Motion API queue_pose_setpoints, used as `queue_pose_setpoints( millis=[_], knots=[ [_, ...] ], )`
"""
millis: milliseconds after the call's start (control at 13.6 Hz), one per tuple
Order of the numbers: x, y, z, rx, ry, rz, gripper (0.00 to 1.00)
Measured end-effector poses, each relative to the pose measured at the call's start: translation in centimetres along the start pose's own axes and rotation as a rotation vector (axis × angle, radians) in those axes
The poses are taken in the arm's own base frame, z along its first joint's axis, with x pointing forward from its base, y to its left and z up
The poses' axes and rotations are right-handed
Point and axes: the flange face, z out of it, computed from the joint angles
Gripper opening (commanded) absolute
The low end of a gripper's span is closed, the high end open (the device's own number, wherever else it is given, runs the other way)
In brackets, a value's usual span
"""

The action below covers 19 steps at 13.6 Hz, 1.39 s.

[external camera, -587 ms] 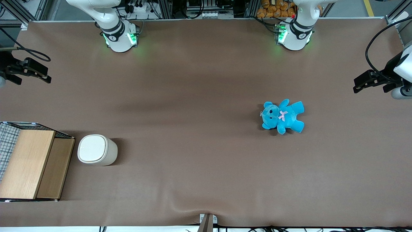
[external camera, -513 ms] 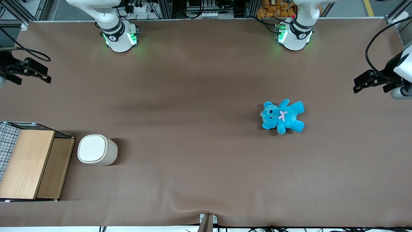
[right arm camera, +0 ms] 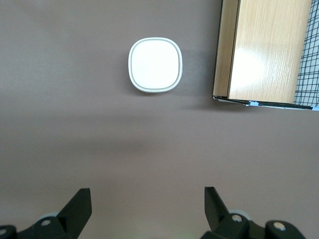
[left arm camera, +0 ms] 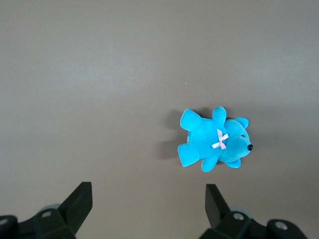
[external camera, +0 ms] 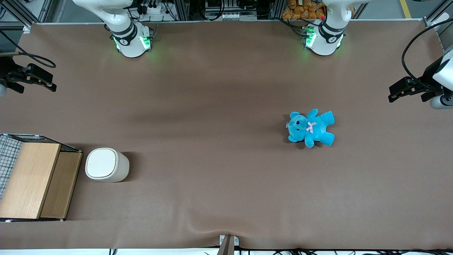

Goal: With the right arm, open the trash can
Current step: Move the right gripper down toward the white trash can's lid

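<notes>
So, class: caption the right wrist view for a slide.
Open gripper hovers high above the closed trash can beside the wooden-topped box.

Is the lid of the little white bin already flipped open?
No, the trash can shows a flat closed lid, and the gripper hangs open high above the table, apart from it.

The right arm [external camera: 120,21] is cut off above its base by the picture's edge. The gripper [external camera: 30,77], high at the working arm's end of the table, is partly cropped. The wooden-topped box [external camera: 32,180] is likewise cut by the edge.
</notes>
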Motion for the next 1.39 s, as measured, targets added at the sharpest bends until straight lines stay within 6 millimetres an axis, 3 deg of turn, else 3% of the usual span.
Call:
queue_pose_setpoints(
  millis=[513,733,807,1173,1247,1393],
  knots=[
    [1.3,-0.1,2.6,0.002,-0.05,-0.003,1.0],
    [2.5,0.0,4.6,0.004,-0.081,-0.003,1.0],
    [3.2,0.0,5.8,0.004,-0.096,-0.004,0.9],
    [8.7,-0.7,13.6,0.004,-0.096,-0.019,0.19],
    [9.5,-1.0,15.0,0.004,-0.102,-0.023,0.11],
    [11.1,-1.4,16.7,0.004,-0.107,-0.03,0.08]
  ],
)
